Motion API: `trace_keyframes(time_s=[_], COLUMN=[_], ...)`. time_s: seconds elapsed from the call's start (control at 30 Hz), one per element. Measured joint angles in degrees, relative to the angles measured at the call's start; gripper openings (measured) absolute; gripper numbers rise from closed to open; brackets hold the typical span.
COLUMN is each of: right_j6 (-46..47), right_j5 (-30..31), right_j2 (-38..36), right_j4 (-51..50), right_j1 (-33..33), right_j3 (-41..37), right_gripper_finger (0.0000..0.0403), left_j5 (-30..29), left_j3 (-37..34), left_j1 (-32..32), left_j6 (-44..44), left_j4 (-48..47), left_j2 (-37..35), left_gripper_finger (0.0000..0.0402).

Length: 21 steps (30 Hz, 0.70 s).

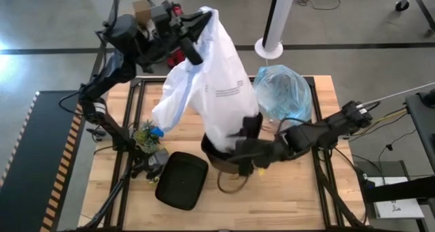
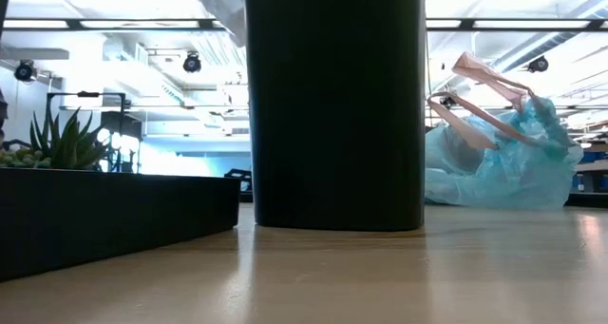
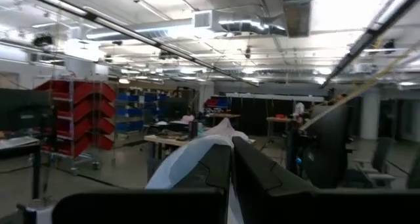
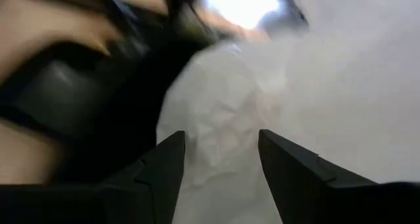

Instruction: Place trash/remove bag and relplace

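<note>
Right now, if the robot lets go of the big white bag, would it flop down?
Probably. The white bag hangs limp and creased from the shut left gripper, so it looks floppy and light. It would likely crumple over the black bin.

Quick count from my side: one white bag (image 1: pixel 207 79), one blue bag (image 1: pixel 282 90), one black bin (image 2: pixel 334 105), one black lid (image 1: pixel 181 180), one little plant (image 1: pixel 145 134), and my two grippers.

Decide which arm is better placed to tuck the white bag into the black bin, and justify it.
Probably the right. The right gripper is open at the bin rim, beside the bag's lower end. The left gripper is shut on the white bag, holding its top high, so it is occupied.
</note>
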Motion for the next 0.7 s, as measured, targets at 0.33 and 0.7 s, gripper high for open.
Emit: trace_keyframes(time_s=[0.33, 0.7], right_j6=[11.16, 3.28], right_j5=[-20.32, -14.7], right_j2=[-3.58, -4.9], right_j4=[-13.22, -14.62], right_j1=[-0.5, 1.78], right_j3=[0.19, 14.06], right_gripper_finger=[0.0168, 0.0189], left_j5=[5.54, 25.2], left_j3=[0.01, -0.58], left_j1=[-0.36, -1.16], left_j6=[-3.35, -4.71], left_j4=[-9.95, -12.38], left_j2=[-1.9, -1.74], left_gripper_finger=[0.0, 0.0006])
